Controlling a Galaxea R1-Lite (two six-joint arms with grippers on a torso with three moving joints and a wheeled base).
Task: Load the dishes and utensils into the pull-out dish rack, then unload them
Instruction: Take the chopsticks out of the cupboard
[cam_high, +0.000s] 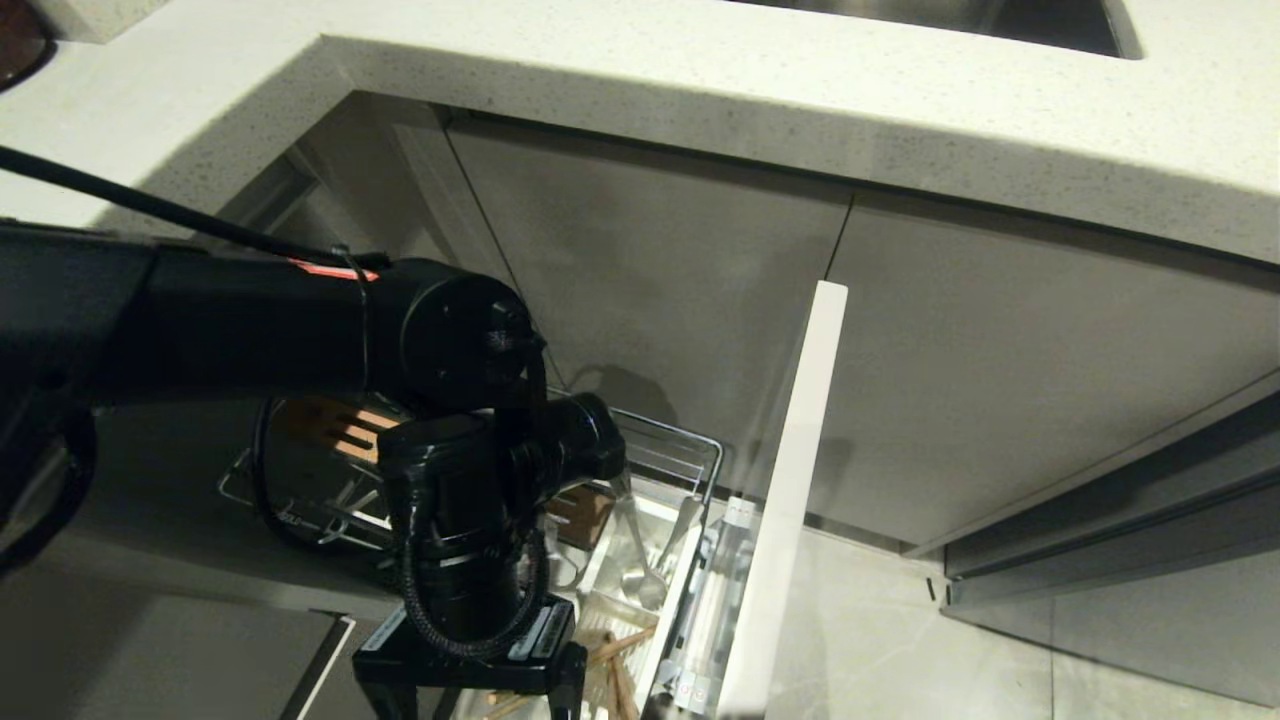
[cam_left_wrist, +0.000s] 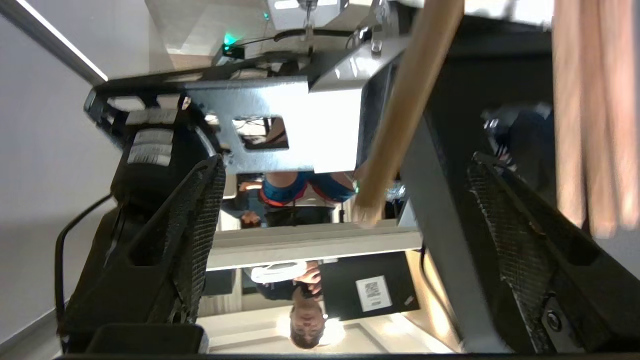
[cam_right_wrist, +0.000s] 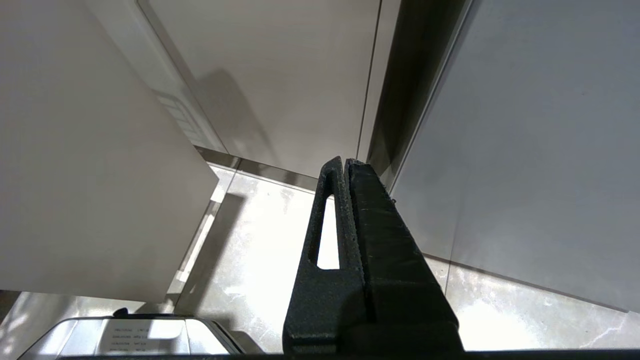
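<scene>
The pull-out dish rack (cam_high: 668, 438) stands drawn out under the counter, its pale drawer front (cam_high: 790, 500) edge-on. My left arm (cam_high: 450, 520) reaches down over it and hides much of the basket. Light wooden chopsticks (cam_high: 620, 660) lie in the white caddy (cam_high: 672, 600), beside a slim silver utensil (cam_high: 645, 585). In the left wrist view my left gripper (cam_left_wrist: 346, 159) is open wide; a chopstick (cam_left_wrist: 405, 110) crosses between the fingers (cam_left_wrist: 195, 240) without touching either. The plate and bowl are hidden. My right gripper (cam_right_wrist: 344, 162) hangs shut over the floor.
The stone counter (cam_high: 700, 90) overhangs the rack, with the sink's edge (cam_high: 1120, 40) at the far right. The wooden plate-holder strip (cam_high: 330, 425) shows behind my arm. Closed cabinet doors (cam_high: 1000, 380) stand behind. People at a desk (cam_left_wrist: 300, 295) appear in the left wrist view.
</scene>
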